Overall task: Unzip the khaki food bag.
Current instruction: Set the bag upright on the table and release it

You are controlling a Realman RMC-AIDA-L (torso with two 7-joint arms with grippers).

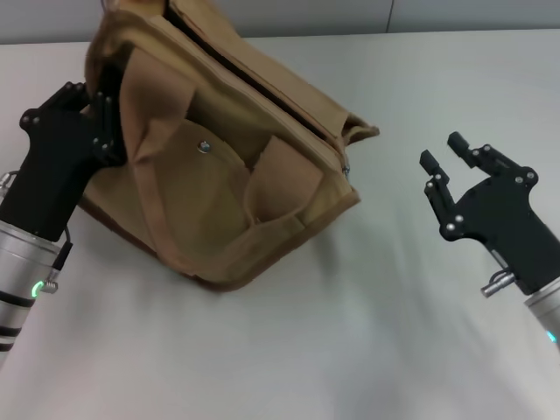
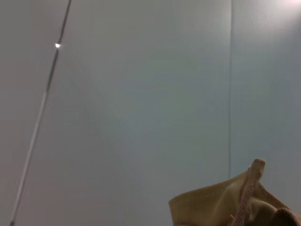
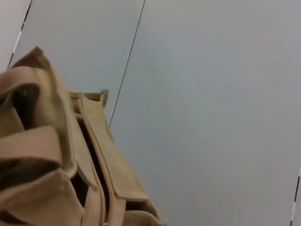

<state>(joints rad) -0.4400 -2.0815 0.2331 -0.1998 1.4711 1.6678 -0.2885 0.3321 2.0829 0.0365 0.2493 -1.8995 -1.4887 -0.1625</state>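
The khaki food bag (image 1: pixel 219 201) lies tilted on the table, its front pocket with a metal snap (image 1: pixel 204 146) facing me and two strap handles draped over the front. A dark gap (image 1: pixel 254 83) runs along its top where the zipper line is parted. My left gripper (image 1: pixel 101 114) is at the bag's left end, shut on the fabric there. My right gripper (image 1: pixel 443 150) is open and empty, to the right of the bag and clear of it. A corner of the bag shows in the left wrist view (image 2: pixel 221 202), and its top shows in the right wrist view (image 3: pixel 42 141).
The bag rests on a pale grey table (image 1: pixel 350 332). A grey wall (image 1: pixel 437 16) runs along the table's far edge. Nothing else stands on the table.
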